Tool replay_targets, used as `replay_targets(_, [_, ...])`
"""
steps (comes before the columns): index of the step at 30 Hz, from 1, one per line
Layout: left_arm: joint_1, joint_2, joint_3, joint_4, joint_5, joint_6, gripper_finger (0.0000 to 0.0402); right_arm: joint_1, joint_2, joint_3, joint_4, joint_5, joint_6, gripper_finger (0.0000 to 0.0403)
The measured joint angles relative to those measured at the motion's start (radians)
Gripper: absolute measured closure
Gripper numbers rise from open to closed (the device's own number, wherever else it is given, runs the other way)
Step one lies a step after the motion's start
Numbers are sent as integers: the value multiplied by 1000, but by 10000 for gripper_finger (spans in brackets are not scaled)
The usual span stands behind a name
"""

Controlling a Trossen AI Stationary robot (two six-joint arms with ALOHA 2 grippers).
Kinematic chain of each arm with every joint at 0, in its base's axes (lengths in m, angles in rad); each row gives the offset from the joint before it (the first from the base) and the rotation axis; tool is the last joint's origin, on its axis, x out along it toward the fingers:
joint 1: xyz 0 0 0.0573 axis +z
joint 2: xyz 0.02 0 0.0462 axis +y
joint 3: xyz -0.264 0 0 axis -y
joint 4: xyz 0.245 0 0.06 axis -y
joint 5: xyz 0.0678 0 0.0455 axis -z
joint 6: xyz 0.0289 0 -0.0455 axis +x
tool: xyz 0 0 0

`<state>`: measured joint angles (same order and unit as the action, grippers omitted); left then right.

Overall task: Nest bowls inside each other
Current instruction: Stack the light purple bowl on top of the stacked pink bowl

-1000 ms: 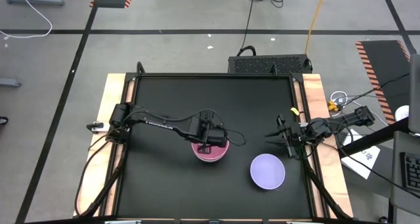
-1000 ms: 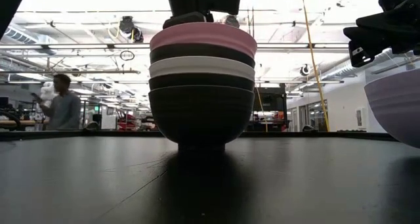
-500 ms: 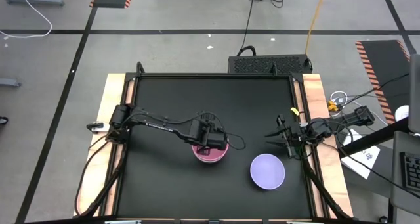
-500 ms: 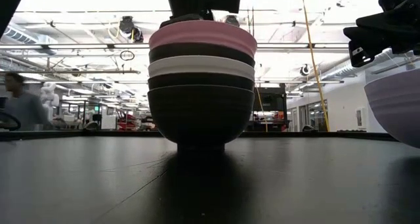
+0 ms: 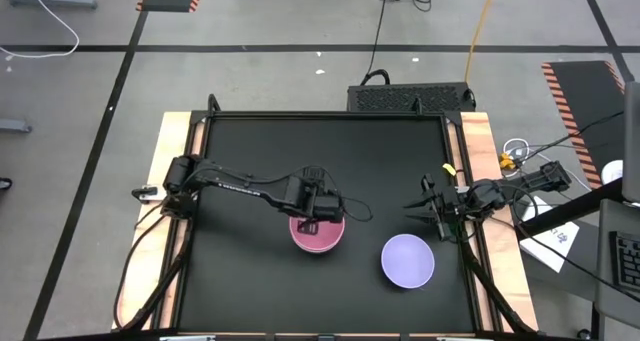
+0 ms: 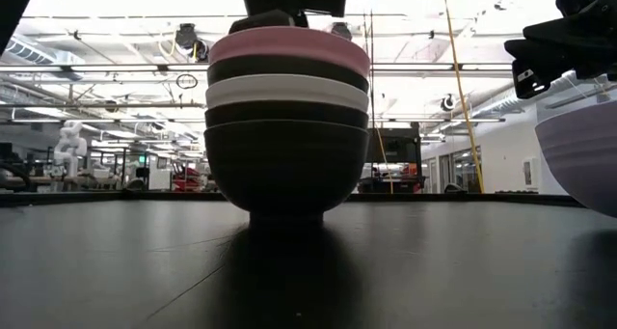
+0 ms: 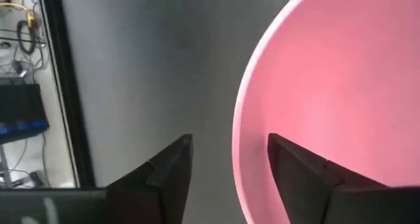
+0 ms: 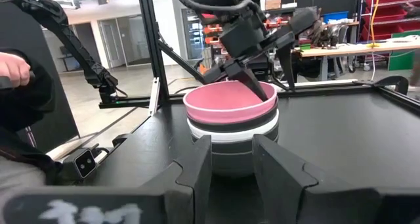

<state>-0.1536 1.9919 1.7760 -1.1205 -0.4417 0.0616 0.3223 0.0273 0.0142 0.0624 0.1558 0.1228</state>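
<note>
Five bowls sit stacked mid-table, the round pink plastic bowl [image 5: 318, 231] on top; your left gripper [image 7: 230, 175] straddles its rim, fingers parted (nothing clamped). Lift clear straight up. The lavender plastic bowl [image 5: 408, 260] waits near the idle right gripper [image 5: 430, 210], slightly open and empty.

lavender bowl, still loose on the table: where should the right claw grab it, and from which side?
Take the lavender bowl by its rim, probably the edge nearest the right claw, coming down from above. It sits upright and open, clear of the stack, so one finger can drop inside the thin wall and one outside; the rounded sides offer no flat grip.
</note>
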Motion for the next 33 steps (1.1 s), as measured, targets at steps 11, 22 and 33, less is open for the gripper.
replay_targets(11, [18,-2,46,12,5,42,185,0,0,0,0,0,0,298])
replay_targets(22, [-23,-32,341,-268,137,-24,185,0,0,0,-9,-2,19,298])
replay_targets(33, [-102,-438,-43,294,538,52,220,0,4,0,-8,-3,14,298])
